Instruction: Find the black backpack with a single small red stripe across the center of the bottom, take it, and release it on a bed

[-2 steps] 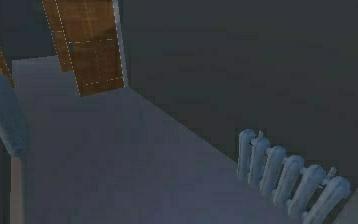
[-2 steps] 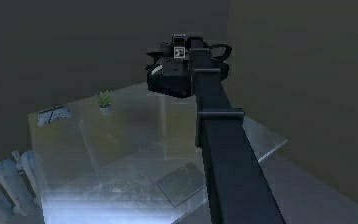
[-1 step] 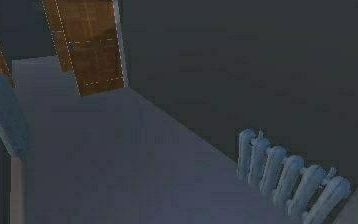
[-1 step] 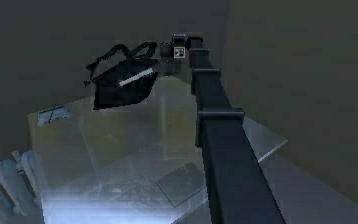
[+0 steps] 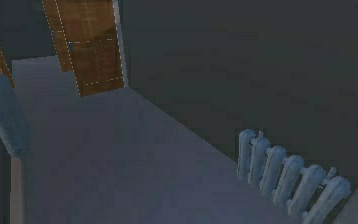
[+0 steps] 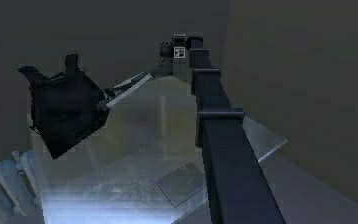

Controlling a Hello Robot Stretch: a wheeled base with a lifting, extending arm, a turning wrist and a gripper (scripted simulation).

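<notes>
In the arm side view a black backpack [image 6: 65, 108] hangs crumpled and tilted at the far end of my gripper [image 6: 113, 97], clear of the pale surface below it, so the gripper holds it. No red stripe can be made out on it. The dark arm [image 6: 225, 130] rises from the bottom edge to the white marker squares [image 6: 177, 50], and the thin fingers [image 6: 132, 86] slant down and left to the bag. A dark wall lies behind.
A pale glassy tabletop [image 6: 152, 140] with a flat grey item [image 6: 182, 185] lies under the arm. A white radiator [image 5: 287, 180] [image 6: 12, 185] stands against the dark wall. An open wooden door [image 5: 87, 45] lies ahead across bare floor [image 5: 117, 150].
</notes>
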